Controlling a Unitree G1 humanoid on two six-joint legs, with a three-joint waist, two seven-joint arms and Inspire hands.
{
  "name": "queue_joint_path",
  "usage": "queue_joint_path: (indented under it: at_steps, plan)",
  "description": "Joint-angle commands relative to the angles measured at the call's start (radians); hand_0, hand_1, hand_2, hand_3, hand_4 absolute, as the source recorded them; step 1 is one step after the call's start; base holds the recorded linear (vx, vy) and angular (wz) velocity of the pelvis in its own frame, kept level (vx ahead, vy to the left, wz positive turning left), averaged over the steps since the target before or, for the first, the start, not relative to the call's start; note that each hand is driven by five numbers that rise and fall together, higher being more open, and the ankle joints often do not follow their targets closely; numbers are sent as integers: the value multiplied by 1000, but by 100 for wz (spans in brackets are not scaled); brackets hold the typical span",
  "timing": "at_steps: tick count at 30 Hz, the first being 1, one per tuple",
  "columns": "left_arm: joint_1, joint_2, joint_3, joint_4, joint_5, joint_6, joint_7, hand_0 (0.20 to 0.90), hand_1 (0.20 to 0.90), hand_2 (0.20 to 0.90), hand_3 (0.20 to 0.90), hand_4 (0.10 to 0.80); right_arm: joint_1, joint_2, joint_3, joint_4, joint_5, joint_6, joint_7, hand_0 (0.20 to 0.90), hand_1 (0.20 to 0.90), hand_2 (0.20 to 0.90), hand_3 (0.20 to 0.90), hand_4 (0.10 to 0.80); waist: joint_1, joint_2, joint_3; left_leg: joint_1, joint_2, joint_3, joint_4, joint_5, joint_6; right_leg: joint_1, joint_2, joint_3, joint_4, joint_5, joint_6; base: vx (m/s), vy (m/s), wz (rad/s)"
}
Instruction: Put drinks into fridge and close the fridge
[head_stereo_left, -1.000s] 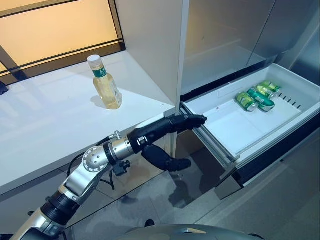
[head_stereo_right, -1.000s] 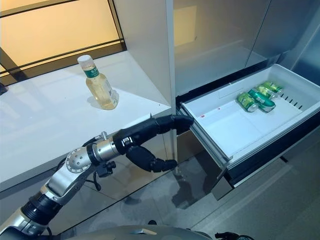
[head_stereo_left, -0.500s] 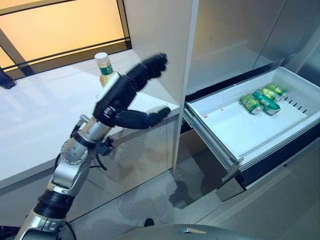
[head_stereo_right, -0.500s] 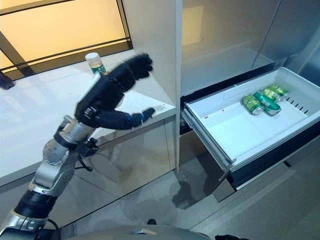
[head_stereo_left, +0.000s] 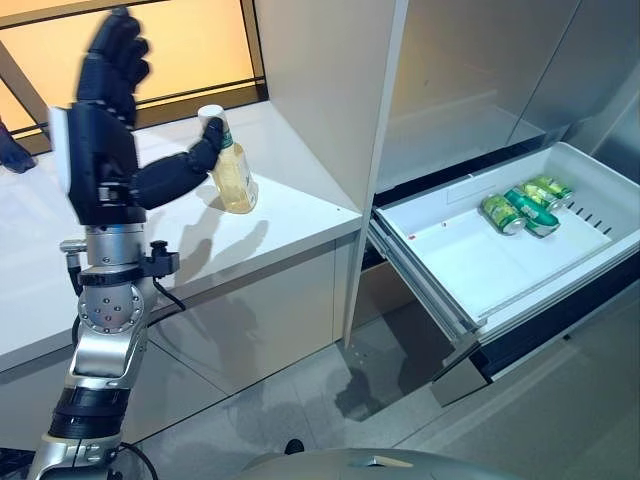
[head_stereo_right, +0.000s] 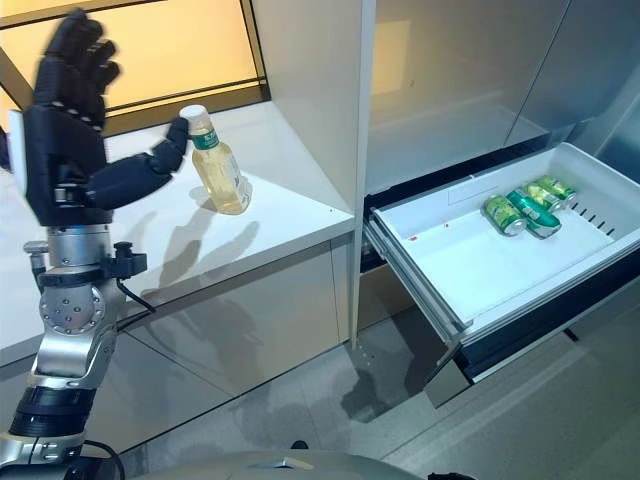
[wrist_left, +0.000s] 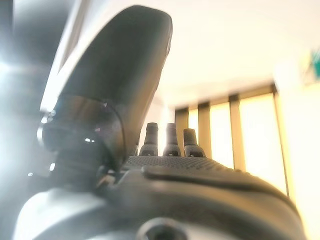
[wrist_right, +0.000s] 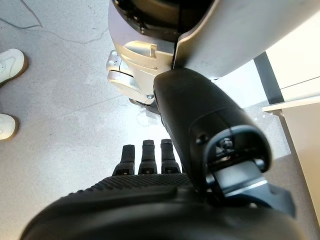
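Observation:
A clear bottle of yellow drink with a white cap stands upright on the white counter. My left hand is raised above the counter to the left of the bottle, open, fingers straight up and thumb reaching toward the bottle's neck. It holds nothing. The fridge drawer is pulled out at the right, with green cans lying at its far end. My right hand shows in the right wrist view, fingers straight, hanging over the floor.
A tall white fridge panel stands between the counter and the drawer. Grey fridge fronts rise behind the drawer. A person's white shoes are on the grey floor near my right hand.
My left hand has swung up and to the left, from under the counter's edge by the drawer to above the counter beside the bottle. The camera has shifted slightly.

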Motion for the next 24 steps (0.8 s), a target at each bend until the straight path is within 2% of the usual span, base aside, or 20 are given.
queue_joint_path:
  at_steps: [1, 4, 5, 9, 12, 13, 15, 24]
  plan:
    - [-33, 31, 98, 22, 47, -7, 75, 900, 900, 900, 900, 800, -21, 54, -3, -28, 24, -5, 26, 900, 900, 900, 900, 800, 1, -22, -32, 14, -49, 2, 3, -102, 32, -37, -29, 65, 18, 8, 71, 0, 0, 0]
    - [-22, 19, 86, 72, -4, 126, 34, 900, 900, 900, 900, 800, -24, 52, -7, -41, 16, 13, 28, 900, 900, 900, 900, 800, -1, -19, -33, 15, -49, 4, 4, -102, 32, -36, -28, 66, 18, 9, 72, 0, 0, 0]
    - [-22, 19, 84, 76, -9, 130, 30, 900, 900, 900, 900, 800, -24, 52, -7, -41, 16, 13, 28, 900, 900, 900, 900, 800, -1, -19, -33, 15, -49, 4, 4, -102, 32, -37, -28, 66, 18, 9, 72, 0, 0, 0]
    - [-29, 13, 56, 129, -69, 246, -42, 900, 900, 900, 900, 800, -32, 48, -10, -33, 12, 16, 30, 900, 900, 900, 900, 800, -5, -15, -31, 17, -49, 7, 5, -102, 33, -35, -29, 66, 18, 10, 75, 0, 0, 0]
    - [-35, 15, 40, 146, -116, 282, -94, 900, 900, 900, 900, 800, -36, 44, -14, -29, 8, 17, 34, 900, 900, 900, 900, 800, -7, -12, -32, 24, -48, 9, 5, -112, 33, -28, -28, 67, 16, 3, 77, 14, 0, 0]
    - [-46, 13, 25, 148, -164, 329, -133, 900, 900, 900, 900, 800, -41, 43, -14, -26, 7, 18, 34, 900, 900, 900, 900, 800, -8, -10, -31, 20, -48, 11, 5, -103, 33, -34, -29, 66, 19, 10, 78, 0, 0, 0]
    - [-54, 8, 10, 153, -183, 371, -164, 900, 900, 900, 900, 800, -45, 42, -12, -27, 6, 23, 33, 900, 900, 900, 900, 800, -10, -8, -30, 20, -49, 13, 6, -103, 33, -34, -29, 66, 19, 10, 78, 19, 2, 0]
    - [-97, 25, -30, 183, -250, 465, -186, 900, 900, 900, 900, 800, -54, 34, -7, -35, -1, 40, 36, 900, 900, 900, 900, 800, -20, 1, -29, 30, -48, 22, 6, -113, 35, -27, -28, 70, 16, 4, 82, 9, 1, 0]
